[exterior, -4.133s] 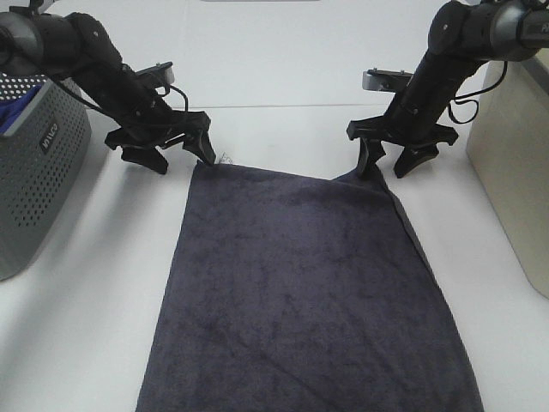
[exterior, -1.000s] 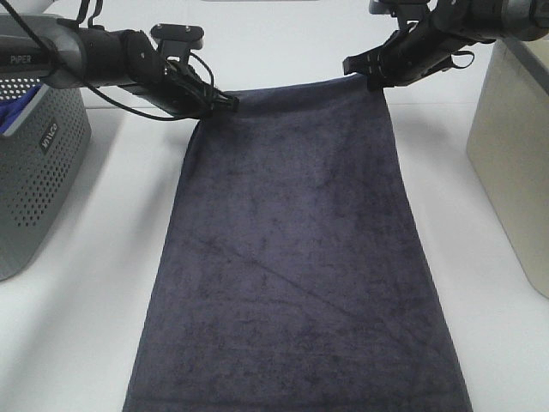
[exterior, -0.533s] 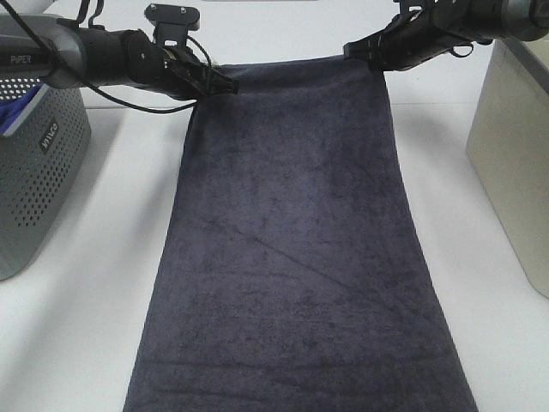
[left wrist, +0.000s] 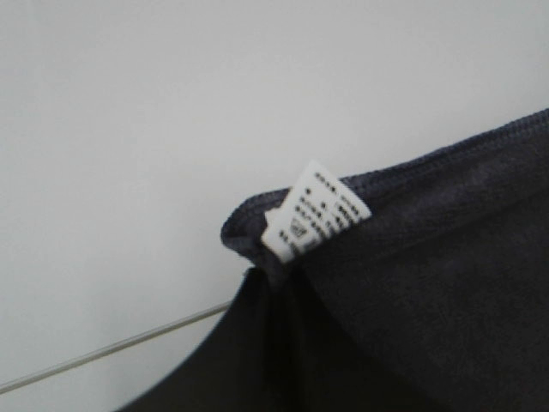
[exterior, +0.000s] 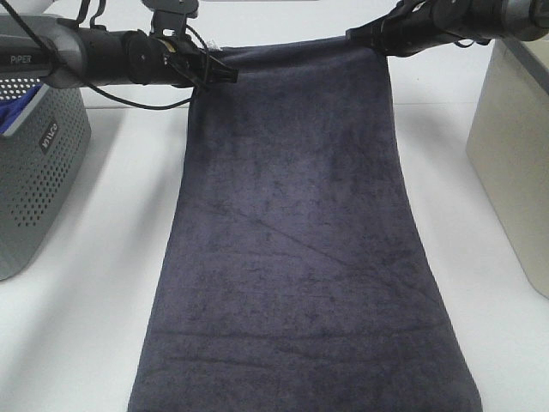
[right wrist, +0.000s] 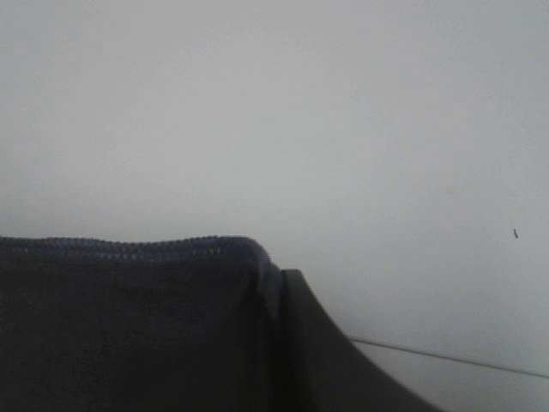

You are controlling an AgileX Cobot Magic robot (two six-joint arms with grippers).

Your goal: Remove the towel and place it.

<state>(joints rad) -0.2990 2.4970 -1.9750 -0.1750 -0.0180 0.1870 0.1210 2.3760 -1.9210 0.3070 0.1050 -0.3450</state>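
Both claws clamped on the towel, one far corner each. My left claw is pinched together on the far-left corner, the one with the small white tag; the left wrist view shows the tag sticking out right at the pinch, printed text too blurred to read. My right claw is closed on the far-right corner; the right wrist view shows the stitched hem running into the finger.

The towel's far edge is lifted and stretched fairly taut between the two claws. The rest, dark charcoal terry, runs down toward the camera across the white counter, with its near end cut off by the frame. Light diagonal creases across the middle.

Grey perforated basket sits on the counter to the left, apart from the towel, with something blue just visible inside. Beige box stands to the right, also clear of the towel edge.
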